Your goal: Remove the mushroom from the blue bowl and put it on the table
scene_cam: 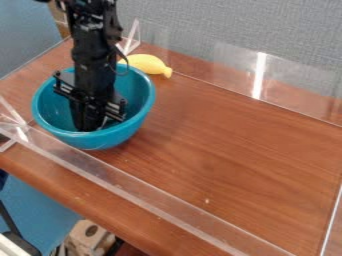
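Note:
The blue bowl [131, 122] stands at the left end of the table [227, 140]. My gripper [88, 120] points straight down into the bowl, with its black fingers drawn together near the bowl's floor. The jaws have shut where the mushroom lay, and they hide nearly all of it, so I cannot pick out its cream stem or its cap. The black arm [91, 45] rises from the bowl towards the top left.
A yellow banana [150, 66] lies just behind the bowl. Clear acrylic walls [267, 75] run round the table's edges, with a low front wall [134, 190]. Wood-grain tabletop stretches to the right of the bowl.

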`<move>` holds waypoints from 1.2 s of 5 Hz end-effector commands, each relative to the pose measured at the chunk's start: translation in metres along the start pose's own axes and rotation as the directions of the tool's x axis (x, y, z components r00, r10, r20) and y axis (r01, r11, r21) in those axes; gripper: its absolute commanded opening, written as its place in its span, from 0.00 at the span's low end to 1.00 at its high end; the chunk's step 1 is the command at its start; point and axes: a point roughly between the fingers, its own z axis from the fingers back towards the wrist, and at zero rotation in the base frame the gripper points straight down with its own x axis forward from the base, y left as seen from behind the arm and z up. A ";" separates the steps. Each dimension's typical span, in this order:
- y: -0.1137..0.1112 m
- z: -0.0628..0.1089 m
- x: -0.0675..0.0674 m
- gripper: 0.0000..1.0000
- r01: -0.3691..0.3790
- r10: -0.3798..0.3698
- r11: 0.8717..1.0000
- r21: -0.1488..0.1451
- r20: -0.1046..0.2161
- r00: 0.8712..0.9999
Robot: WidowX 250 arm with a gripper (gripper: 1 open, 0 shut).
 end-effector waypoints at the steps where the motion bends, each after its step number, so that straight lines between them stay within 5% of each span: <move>1: 0.017 0.023 0.005 1.00 -0.136 0.135 0.990 0.022 0.042 0.990; 2: 0.025 0.023 0.005 1.00 -0.208 0.208 0.978 0.027 0.024 0.978; 3: 0.022 0.009 0.012 1.00 -0.156 0.155 0.987 0.030 0.026 0.988; 4: 0.018 0.001 0.018 1.00 -0.204 0.203 0.978 0.035 0.016 0.979; 5: 0.017 -0.003 0.022 0.00 -0.255 0.255 0.966 0.038 0.009 0.967; 6: 0.018 -0.011 0.029 0.00 -0.268 0.268 0.963 0.041 0.008 0.963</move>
